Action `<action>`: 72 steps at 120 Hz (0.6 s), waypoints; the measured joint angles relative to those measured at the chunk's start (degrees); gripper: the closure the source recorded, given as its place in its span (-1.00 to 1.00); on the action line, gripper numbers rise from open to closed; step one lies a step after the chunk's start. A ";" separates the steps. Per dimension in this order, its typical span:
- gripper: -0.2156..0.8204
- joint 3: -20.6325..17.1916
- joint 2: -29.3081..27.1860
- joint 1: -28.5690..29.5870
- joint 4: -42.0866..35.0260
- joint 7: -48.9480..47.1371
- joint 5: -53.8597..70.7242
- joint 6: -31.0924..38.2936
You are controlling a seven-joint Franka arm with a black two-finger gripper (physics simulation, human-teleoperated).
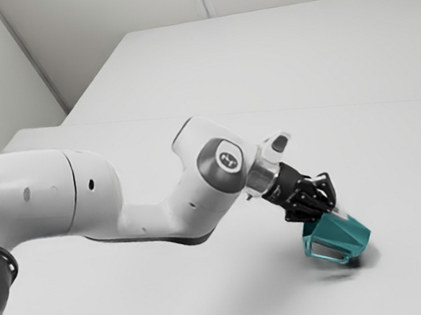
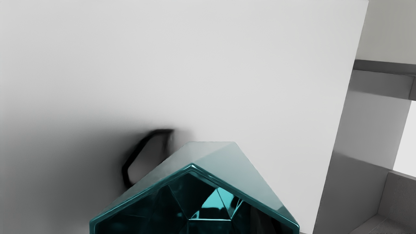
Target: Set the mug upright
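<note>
Holding the mug (image 1: pixel 335 240) tilted in the hand (image 1: pixel 330 212), low over the table (image 1: pixel 175 289), with a wall (image 1: pixel 117 9) well beyond.

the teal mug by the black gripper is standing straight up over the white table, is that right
Not quite: the teal mug by the black gripper is over the white table, but it is tilted, not straight up, as the exterior view shows.

Near: teal mug (image 2: pixel 234 162), mouth toward camera, faceted interior visible. Far, behind it: pale tabletop (image 2: pixel 227 71), dark shadow (image 2: pixel 139 150) beside mug.
</note>
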 joint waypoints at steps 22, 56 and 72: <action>0.93 0.49 -2.69 3.12 -0.03 -2.32 13.46 -0.28; 0.93 0.79 -5.02 10.11 0.86 -5.95 38.83 -4.67; 0.93 0.79 -5.04 13.44 2.80 -6.82 50.12 -8.50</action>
